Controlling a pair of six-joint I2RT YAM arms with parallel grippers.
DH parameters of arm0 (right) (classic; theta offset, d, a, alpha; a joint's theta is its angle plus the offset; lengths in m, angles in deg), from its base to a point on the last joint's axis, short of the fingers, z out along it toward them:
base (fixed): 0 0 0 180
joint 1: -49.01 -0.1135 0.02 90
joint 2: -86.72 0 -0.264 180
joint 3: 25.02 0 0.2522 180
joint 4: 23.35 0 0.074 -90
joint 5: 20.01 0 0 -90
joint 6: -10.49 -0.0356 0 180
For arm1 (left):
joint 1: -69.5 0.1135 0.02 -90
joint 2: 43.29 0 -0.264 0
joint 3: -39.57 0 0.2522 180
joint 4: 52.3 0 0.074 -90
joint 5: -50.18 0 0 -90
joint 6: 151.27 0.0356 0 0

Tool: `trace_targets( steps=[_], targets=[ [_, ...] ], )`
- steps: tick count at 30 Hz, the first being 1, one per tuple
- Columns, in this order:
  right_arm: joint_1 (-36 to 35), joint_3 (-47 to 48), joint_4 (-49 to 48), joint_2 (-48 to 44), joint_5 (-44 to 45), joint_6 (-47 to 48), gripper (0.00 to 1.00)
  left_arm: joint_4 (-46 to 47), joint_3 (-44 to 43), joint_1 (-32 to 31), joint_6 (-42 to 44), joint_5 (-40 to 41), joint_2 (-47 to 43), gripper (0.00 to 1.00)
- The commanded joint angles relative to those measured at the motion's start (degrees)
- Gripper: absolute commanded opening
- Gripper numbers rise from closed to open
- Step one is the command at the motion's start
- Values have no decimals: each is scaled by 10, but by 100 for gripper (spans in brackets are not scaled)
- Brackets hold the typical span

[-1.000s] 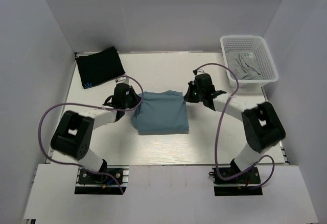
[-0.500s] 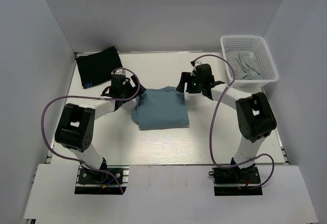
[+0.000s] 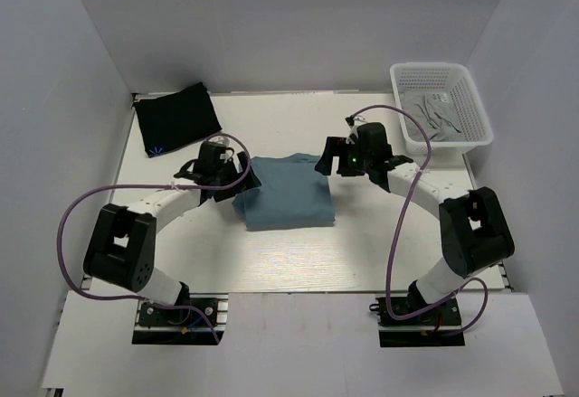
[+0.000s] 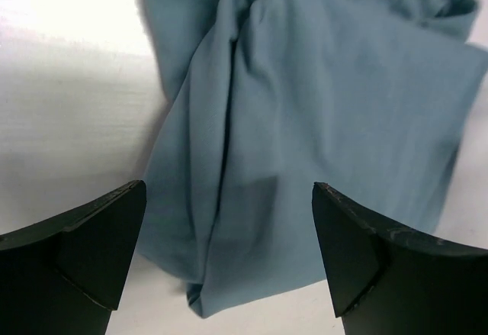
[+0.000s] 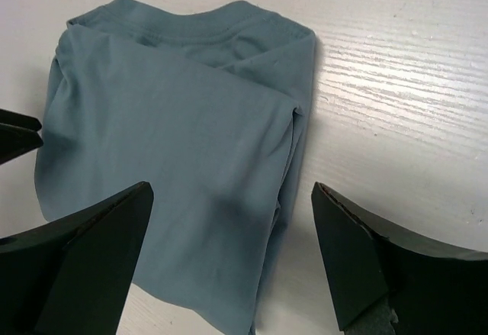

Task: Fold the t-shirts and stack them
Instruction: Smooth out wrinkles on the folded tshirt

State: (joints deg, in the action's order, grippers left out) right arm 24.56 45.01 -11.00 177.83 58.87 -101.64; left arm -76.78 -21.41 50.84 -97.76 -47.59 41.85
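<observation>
A teal-blue t-shirt [image 3: 288,191] lies folded into a rough square at the middle of the table, its collar toward the back. The black t-shirt [image 3: 175,118] lies folded at the back left corner, a light-blue mark at its near edge. My left gripper [image 3: 246,178] hovers at the teal shirt's left edge, jaws wide open over the cloth [image 4: 305,121] with nothing between them. At the shirt's back right corner my right gripper [image 3: 327,160] is also open and empty, the shirt [image 5: 175,159] lying flat under it.
A white mesh basket [image 3: 443,80] holding grey cloth [image 3: 436,115] stands at the back right. White walls close in the table on the left, back and right. Purple cables loop from both arms.
Both grippers were shut on the teal shirt's side edges a second ago. They have let go and opened wide, and the shirt has settled flat.
</observation>
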Motion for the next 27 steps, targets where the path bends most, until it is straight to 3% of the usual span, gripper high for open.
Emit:
trace_targets(
  steps=[1,5,9,12,13,14,17,22,27],
  targets=[
    [0,-5,2,-20,-5,-1,90,-47,-1,-6,25,-1,2,100],
    [0,-5,2,-16,0,-4,90,-41,-7,-19,37,-42,34,100],
    [3,-2,8,-13,12,-3,90,-82,-23,-25,37,-26,62,93],
    [2,0,6,-11,9,-2,90,-82,-23,-38,37,-31,62,73],
    [3,-1,5,-11,9,-1,90,-82,-23,-38,37,-37,62,63],
    [4,-2,5,-9,8,-3,90,-82,-23,-43,37,-37,55,44],
    [3,0,4,-6,5,-5,90,-97,-34,-43,31,-24,29,15],
    [3,2,2,-3,0,-7,90,-138,-71,-53,31,-7,12,1],
    [1,-3,-3,-5,-2,-6,90,-71,-37,-53,36,-89,0,0]
  ],
)
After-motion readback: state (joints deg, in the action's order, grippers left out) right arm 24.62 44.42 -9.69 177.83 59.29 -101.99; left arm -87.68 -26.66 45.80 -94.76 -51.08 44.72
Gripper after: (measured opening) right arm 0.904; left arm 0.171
